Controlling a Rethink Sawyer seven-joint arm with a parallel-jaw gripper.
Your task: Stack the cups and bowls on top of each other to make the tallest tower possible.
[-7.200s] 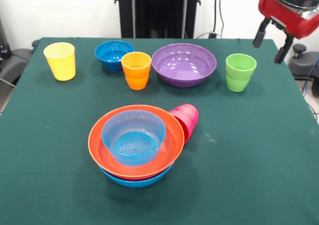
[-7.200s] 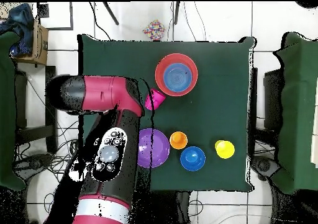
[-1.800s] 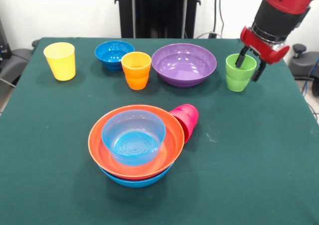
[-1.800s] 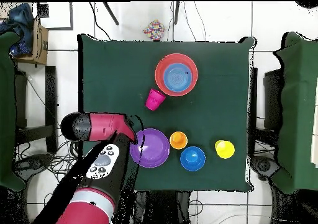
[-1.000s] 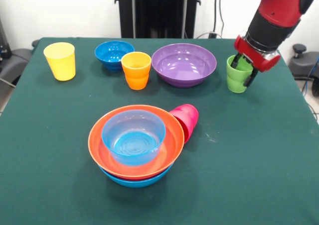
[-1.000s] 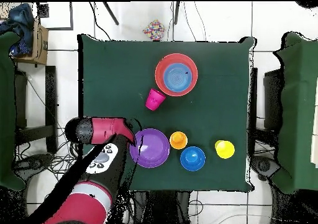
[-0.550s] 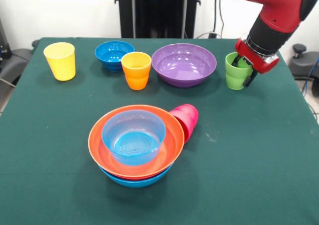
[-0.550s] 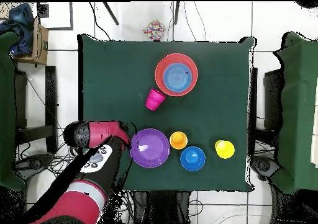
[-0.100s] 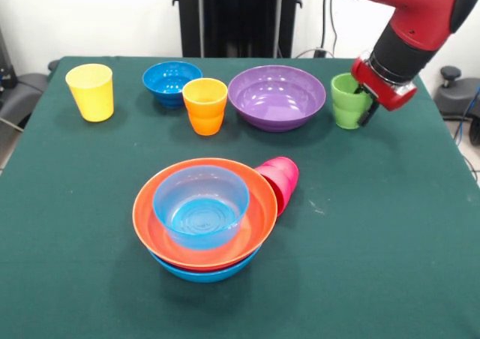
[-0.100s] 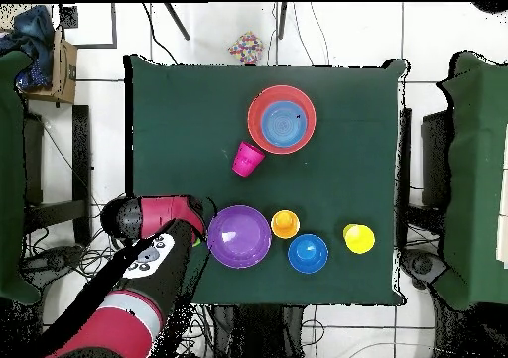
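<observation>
Jaws (image 9: 363, 103) clamped over the rim of the light green cup (image 9: 347, 101), one finger inside the cup, the other down its outer wall; cup tilted slightly and held at the end of the red and black arm (image 9: 409, 24), still on the green bench (image 9: 390, 226). In the overhead view, jaws hidden beneath the arm (image 10: 139, 275); only a sliver of green showing at its edge.

Just beside the jaws, on the side away from the bench edge: large purple bowl (image 9: 277, 96), empty, upright. Past it, farther from the jaws in the same row: orange cup (image 9: 205, 105), then dark-blue bowl (image 9: 172, 82) a little behind it, then yellow cup (image 9: 91, 91), farthest from the jaws in that row.

Well apart from the jaws, toward the camera in the front view: the tower (image 9: 204, 219), so far a light-blue bowl at the bottom, a wide orange bowl nested above, a smaller light-blue bowl (image 9: 201, 204) sitting inside. Magenta-pink cup (image 9: 279, 181) lying on its side, touching the tower's rim on the side nearer the jaws.
</observation>
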